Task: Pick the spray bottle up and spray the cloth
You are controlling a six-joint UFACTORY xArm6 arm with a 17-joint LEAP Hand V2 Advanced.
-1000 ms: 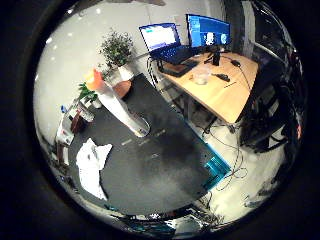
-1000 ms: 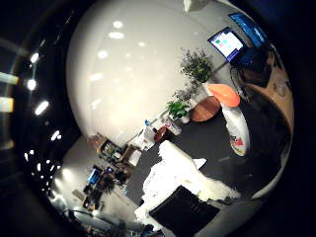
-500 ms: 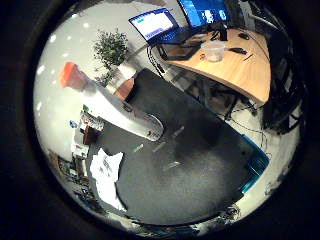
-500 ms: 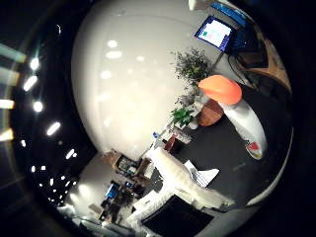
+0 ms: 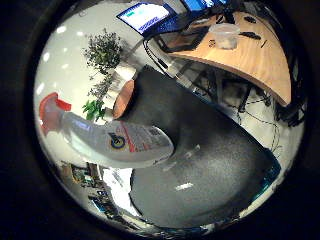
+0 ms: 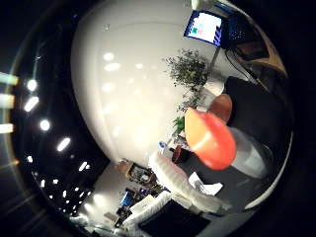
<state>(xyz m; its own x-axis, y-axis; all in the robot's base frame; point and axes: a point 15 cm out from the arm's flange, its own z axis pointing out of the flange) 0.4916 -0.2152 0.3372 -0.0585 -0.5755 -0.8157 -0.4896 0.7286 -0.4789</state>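
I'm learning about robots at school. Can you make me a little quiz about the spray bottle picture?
1. True or false: the spray bottle has a blue top.
2. What colour is the mat that the bottle stands on? A) black B) yellow C) pink
3. Fill the gap: behind the mat, the screen sits on a ____ desk.

Key:
1. False. The top is orange-red.
2. A, black.
3. Wooden. The white cloth lies on the mat beside the bottle, and a white finger of the hand shows near the bottle's top.
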